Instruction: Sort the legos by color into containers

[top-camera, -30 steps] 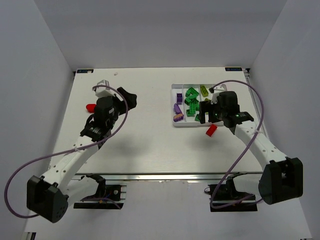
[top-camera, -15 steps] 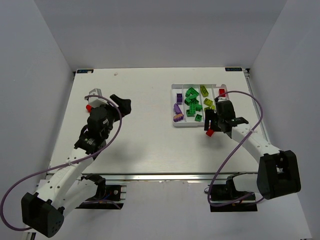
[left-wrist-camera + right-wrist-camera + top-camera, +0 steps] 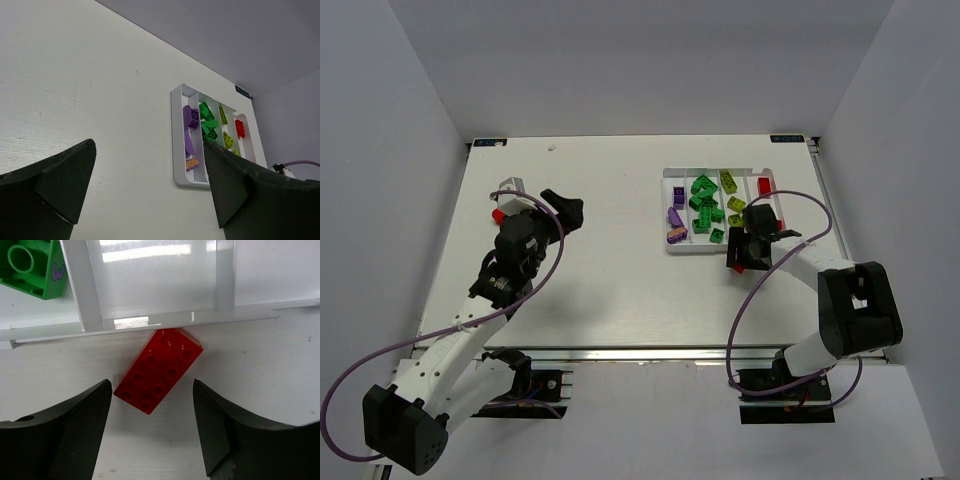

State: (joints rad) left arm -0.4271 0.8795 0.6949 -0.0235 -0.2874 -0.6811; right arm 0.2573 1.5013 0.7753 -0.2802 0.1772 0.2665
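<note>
- Top view: the right gripper (image 3: 741, 256) sits low on the table (image 3: 610, 270), just beside the near rim of the white tray (image 3: 667, 205).
- Left wrist: the left gripper (image 3: 149, 145) gapes wide and holds nothing. Colour-sorted bricks (image 3: 207, 125) fill the tray's lanes.
- Right wrist: a glossy red brick (image 3: 159, 371) with eight studs lies skewed against the rim, between parted jaws that do not touch it.

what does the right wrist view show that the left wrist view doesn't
Only the right wrist view: a loose red brick lying flat and skewed on the table, one corner at the near rim of the tray, between the open fingers of the right gripper, which do not touch it.
Only the left wrist view: the whole tray from afar, with purple bricks, yellow-green bricks and a stored red brick in separate compartments, framed by the open left gripper.
Both: the white tray, the table, and green bricks in the tray.
</note>
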